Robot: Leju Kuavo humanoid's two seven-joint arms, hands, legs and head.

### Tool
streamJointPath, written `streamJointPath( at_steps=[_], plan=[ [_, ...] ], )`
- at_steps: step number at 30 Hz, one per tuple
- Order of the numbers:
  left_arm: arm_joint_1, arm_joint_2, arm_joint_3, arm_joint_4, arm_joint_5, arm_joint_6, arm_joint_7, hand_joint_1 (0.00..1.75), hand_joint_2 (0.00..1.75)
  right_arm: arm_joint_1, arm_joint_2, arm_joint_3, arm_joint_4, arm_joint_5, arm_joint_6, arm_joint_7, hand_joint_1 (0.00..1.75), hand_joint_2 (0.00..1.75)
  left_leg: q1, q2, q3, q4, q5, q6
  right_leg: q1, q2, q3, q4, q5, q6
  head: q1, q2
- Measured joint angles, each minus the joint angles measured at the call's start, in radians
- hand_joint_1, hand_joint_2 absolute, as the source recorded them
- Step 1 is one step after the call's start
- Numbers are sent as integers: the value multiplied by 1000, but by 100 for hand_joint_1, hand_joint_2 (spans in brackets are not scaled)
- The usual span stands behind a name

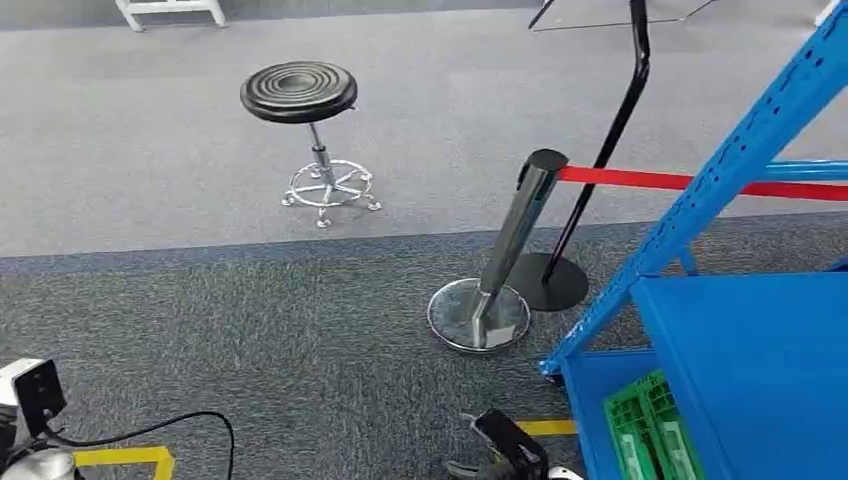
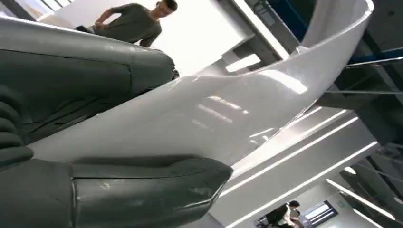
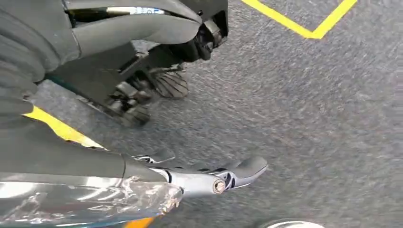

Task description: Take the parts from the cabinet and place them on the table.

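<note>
My left hand (image 2: pixel 62 190) grips a glossy white curved part (image 2: pixel 228 109), thumb on one side and fingers (image 2: pixel 71 76) on the other; the part sweeps up and away from the hand. My right hand (image 3: pixel 142 171) hangs low over the grey carpet with its fingers stretched out and nothing between them and the thumb (image 3: pixel 138 28). The same right hand (image 1: pixel 505 445) appears at the bottom of the head view, just left of the blue cabinet (image 1: pixel 740 350). A green crate (image 1: pixel 650 430) sits on the cabinet's low shelf.
A leaning silver stanchion (image 1: pixel 510 240) with a red belt (image 1: pixel 690 182) stands in front of the cabinet, a black stand base (image 1: pixel 550 280) behind it. Farther off is a black stool (image 1: pixel 300 95). Yellow tape (image 1: pixel 120 457) marks the carpet. A person (image 2: pixel 133 21) stands behind.
</note>
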Motion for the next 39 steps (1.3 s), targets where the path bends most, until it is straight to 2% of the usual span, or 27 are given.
streamJointPath(
  at_steps=[2, 3, 4, 6, 7, 8, 9, 12, 14, 16, 17, 18, 19, 21, 22, 23, 26, 28, 29, 31, 32, 33, 34, 35, 37, 38, 39],
  plan=[
    [0, 0, 0, 0, 0, 0, 0, 175, 175, 3, -1, 1, 0, 1, -2, 0, 0, 175, 6, 6, -74, 141, -49, -10, 0, -19, 0, 0, -2, -1, 0, 0],
    [1, 0, 1, 1, 1, 0, 0, 175, 175, 4, -1, 1, 0, 2, -2, 0, 0, 175, 10, 8, -81, 149, -36, -14, 0, -27, 1, 1, -4, 0, 0, 0],
    [0, 0, 2, 1, 1, 0, 0, 175, 175, 3, -1, 2, 0, 3, -2, 0, 0, 175, 13, 10, -67, 117, -4, -16, 0, -34, 4, 1, -6, 2, 0, 0],
    [0, 0, 1, 0, 0, 0, 0, 175, 175, 2, -1, 4, 0, 3, -2, 0, 0, 175, 17, 26, 11, -35, 85, -18, -2, -49, 11, 4, -13, 10, 0, 0],
    [0, 0, 0, 1, 0, 0, 0, 175, 175, 1, -1, 5, 0, 3, -2, 0, 0, 175, 16, 65, 50, -112, 108, -18, 1, -53, 15, 6, -18, 18, 0, 0],
    [-1, 0, -2, 1, 0, -1, 0, 175, 175, -1, -1, 5, 0, 3, -3, 0, 0, 175, 5, 81, 60, -133, 93, -15, 9, -58, 11, 14, -24, 27, -6, 0],
    [-1, 0, -6, 1, 0, -1, 0, 175, 175, -1, -1, 5, 0, 3, -3, 0, 0, 175, 7, 72, 54, -129, 91, 4, 11, -65, 10, 12, -24, 30, -1, 0],
    [-1, 0, -5, 2, 0, 0, 0, 175, 175, -4, -1, 7, 0, 3, -4, -2, 0, 175, 3, 50, 50, -134, 93, 26, 6, -87, 16, 10, -30, 44, 2, 0],
    [-1, -1, -7, 2, 0, 0, 0, 175, 175, -9, -1, 8, 0, 3, -4, -4, 0, 175, 5, 42, 51, -136, 94, 40, 2, -36, -21, 79, -80, 50, 7, 0],
    [-1, -1, -8, 2, 0, 0, 0, 175, 175, -5, -1, 9, 0, 2, 0, -4, 0, 175, 1, 30, 50, -135, 94, 46, 3, -15, -106, 256, -159, 49, 9, 0],
    [-1, -1, -8, 2, 0, 0, 0, 175, 175, -1, -1, 9, 0, 2, 0, -4, 0, 175, -2, 24, 50, -135, 93, 49, 3, -13, -145, 326, -178, 48, 8, 0],
    [-1, -1, -8, 3, 0, 0, 0, 175, 175, 2, -2, 9, 0, 2, 1, -4, 0, 175, -4, 16, 51, -135, 93, 49, 3, -12, -161, 347, -171, 45, 8, 0],
    [-1, -1, -8, 3, 0, 0, 0, 175, 175, 4, -2, 9, 0, 2, 1, -4, 0, 175, -6, 10, 52, -135, 93, 49, 3, -11, -155, 323, -142, 41, 9, 0],
    [-1, -1, -8, 3, 0, -1, 0, 175, 175, 2, -2, 9, 0, 2, 2, -4, 0, 175, -8, -3, 56, -134, 93, 49, 4, -8, -84, 158, -43, 30, 9, 0],
    [-1, -1, -8, 3, 0, 0, 0, 175, 175, 0, -2, 9, 0, 2, 2, -4, 0, 175, -8, -7, 58, -134, 93, 48, 5, 6, -41, 66, -4, 23, 9, 0],
    [-1, -2, -8, 3, 0, 0, 0, 175, 175, -2, -2, 9, 0, 2, 2, -4, 0, 175, -14, -10, 54, -132, 91, 43, 7, 19, -25, 32, -21, 19, 7, 0],
    [-1, 0, -7, 3, 0, -1, 0, 175, 175, 0, -2, 10, 0, 2, 2, -4, 0, 175, -5, -16, 48, -134, 99, 26, 12, 16, -19, 29, -15, 19, 8, 0],
    [-1, 1, -6, 3, -1, 0, 0, 175, 175, -2, 0, 10, 0, 2, 0, -4, 0, 175, -5, -13, 49, -128, 89, 15, 2, 7, -11, 14, -4, 5, 8, 0],
    [-1, 0, -7, 3, -2, 0, 0, 175, 175, -3, 0, 10, 0, 2, 0, -4, 0, 175, -6, -3, 36, -95, 61, 8, 2, 5, -10, 13, -3, 2, -1, 0],
    [-1, 0, -6, 3, -4, 0, 0, 175, 175, -1, 0, 11, 0, 2, 0, -4, 0, 175, 0, 5, -30, 52, -17, -2, 3, -4, -10, 14, -5, -1, -2, 0],
    [-1, 1, -6, 3, -4, 0, 0, 175, 175, 1, 0, 11, 0, 3, 0, -4, 0, 175, 2, 7, -64, 123, -44, -6, 3, -10, -10, 14, -5, -2, 0, 0],
    [-1, 1, -6, 4, -3, 0, 0, 175, 175, 3, 0, 11, 0, 3, -1, -4, 0, 175, 3, 7, -82, 161, -50, -8, 3, -14, -11, 14, -5, -1, -2, 0],
    [-1, 0, -5, 5, -4, 0, 0, 175, 175, 4, 0, 12, 0, 4, -1, -3, 0, 175, 4, 8, -76, 150, -29, -9, 3, -18, -10, 14, -6, -1, -2, 0],
    [-1, 1, -5, 5, -4, 0, 0, 175, 175, 3, 0, 14, 0, 4, -1, -3, 0, 175, 6, 9, -48, 94, 12, -9, 3, -21, -9, 14, -7, 0, -2, 0],
    [-1, 1, -5, 5, -4, 0, 0, 175, 175, 2, 0, 17, 0, 5, -1, -3, 0, 175, 8, 25, 42, -71, 91, -5, 3, -25, -3, 15, -10, 5, -2, 0],
    [-1, 1, -6, 5, -4, 0, 0, 175, 175, 2, 0, 17, 0, 5, -2, -3, 0, 175, 4, 43, 67, -118, 84, -3, 7, -27, -4, 16, -12, 10, -2, 0],
    [-2, 0, -8, 5, -7, 0, 0, 175, 175, 0, 0, 17, 0, 6, -3, -3, 0, 175, 1, 37, 71, -137, 79, 6, 12, -28, -9, 22, -15, 16, -1, 0]
  ],
)
